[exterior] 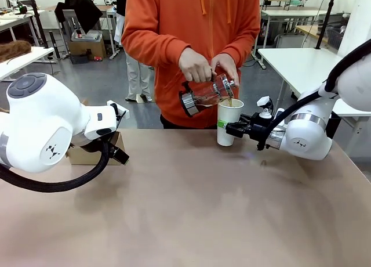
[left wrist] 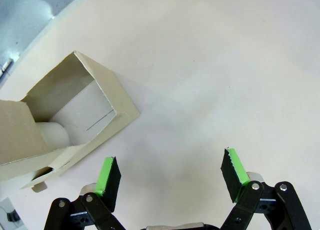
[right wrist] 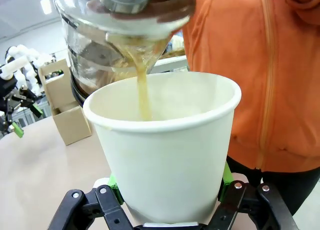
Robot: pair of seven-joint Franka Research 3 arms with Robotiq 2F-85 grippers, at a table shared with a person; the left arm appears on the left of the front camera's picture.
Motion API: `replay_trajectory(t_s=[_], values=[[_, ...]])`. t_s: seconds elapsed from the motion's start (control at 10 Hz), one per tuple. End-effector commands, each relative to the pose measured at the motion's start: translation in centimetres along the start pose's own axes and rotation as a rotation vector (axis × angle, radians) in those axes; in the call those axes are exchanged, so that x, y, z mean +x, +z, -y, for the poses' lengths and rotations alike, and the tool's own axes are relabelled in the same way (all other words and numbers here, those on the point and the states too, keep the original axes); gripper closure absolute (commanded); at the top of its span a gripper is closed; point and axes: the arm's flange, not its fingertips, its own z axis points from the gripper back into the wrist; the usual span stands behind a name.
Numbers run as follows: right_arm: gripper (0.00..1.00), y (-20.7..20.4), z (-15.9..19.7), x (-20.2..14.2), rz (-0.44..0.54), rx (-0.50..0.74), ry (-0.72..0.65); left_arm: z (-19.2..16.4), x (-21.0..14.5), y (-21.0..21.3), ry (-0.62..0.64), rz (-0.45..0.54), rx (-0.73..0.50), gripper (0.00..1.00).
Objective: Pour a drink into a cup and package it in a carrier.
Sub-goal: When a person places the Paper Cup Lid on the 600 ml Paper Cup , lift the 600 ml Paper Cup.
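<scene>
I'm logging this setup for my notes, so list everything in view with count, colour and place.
cup: one, white, table's far side
press pot: one, clear glass with metal bands, tilted over the cup
drink: one stream, brown, pouring from press pot into cup
carrier: one, brown cardboard, table's left side
table: one, tan, foreground
person's hands: two, holding the press pot
left gripper: one, black with green pads, open above the table
right gripper: one, black with green pads, shut on the cup

A lab hall: rows of white tables [exterior: 301, 61] on a bare grey floor [exterior: 101, 84], with black stands [exterior: 326, 14] and boxes [exterior: 88, 45] of gear beyond the brown table's [exterior: 191, 209] far edge.
</scene>
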Motion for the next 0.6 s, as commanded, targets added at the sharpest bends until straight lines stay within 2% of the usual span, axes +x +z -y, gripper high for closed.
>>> replay_trajectory(t_s=[0.0, 0.5], values=[[0.2, -0.24, -0.11, 0.25, 0.005, 0.001, 0.002, 0.0, -0.01, 0.03, 0.0, 0.001, -0.002, 0.0], [0.2, -0.24, -0.11, 0.25, 0.005, 0.001, 0.002, 0.0, -0.01, 0.03, 0.0, 0.001, -0.002, 0.0]])
